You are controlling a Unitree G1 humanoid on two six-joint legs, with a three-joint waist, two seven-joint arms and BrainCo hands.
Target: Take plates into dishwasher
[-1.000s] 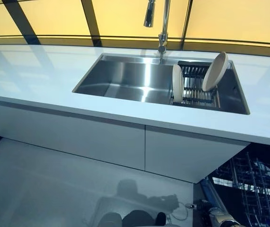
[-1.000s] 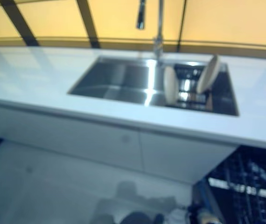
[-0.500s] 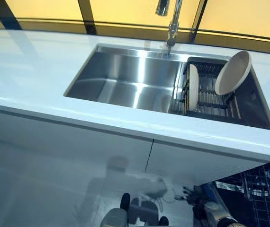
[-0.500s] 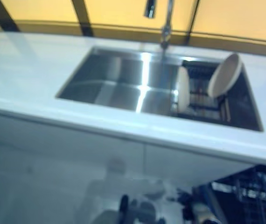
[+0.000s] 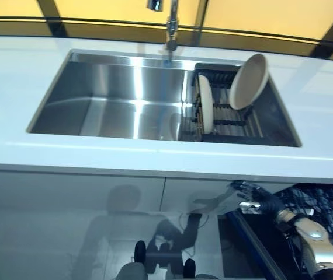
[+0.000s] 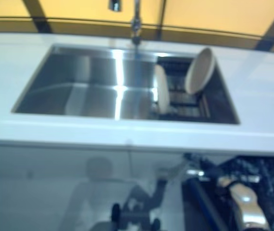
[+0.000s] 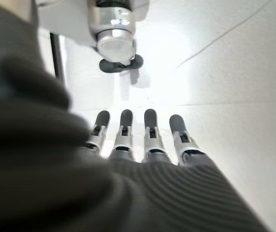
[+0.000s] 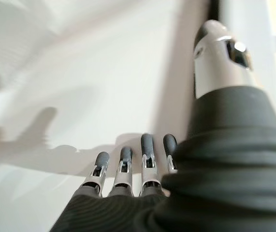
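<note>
Two cream plates stand in a dark rack [image 5: 228, 116] in the right part of the steel sink [image 5: 114, 99]. One plate [image 5: 205, 111] stands upright and edge-on. The other plate [image 5: 249, 81] leans at the rack's far right. My right hand [image 5: 259, 198] is open and empty, low in front of the white cabinet, just under the counter edge and below the rack. Its wrist view [image 8: 133, 169] shows straight fingers facing the cabinet front. My left hand [image 7: 143, 140] is open and empty, hanging over the floor; it shows only in its wrist view.
The open dishwasher's wire rack [image 5: 330, 204] is at the lower right, under the white counter [image 5: 155, 160]. A tap [image 5: 169, 23] stands behind the sink. White cabinet fronts [image 5: 67, 198] run below the counter.
The camera has shifted, so the sink sits further left and closer. My right hand has risen from the bottom edge to just under the counter edge. The plates have not moved.
</note>
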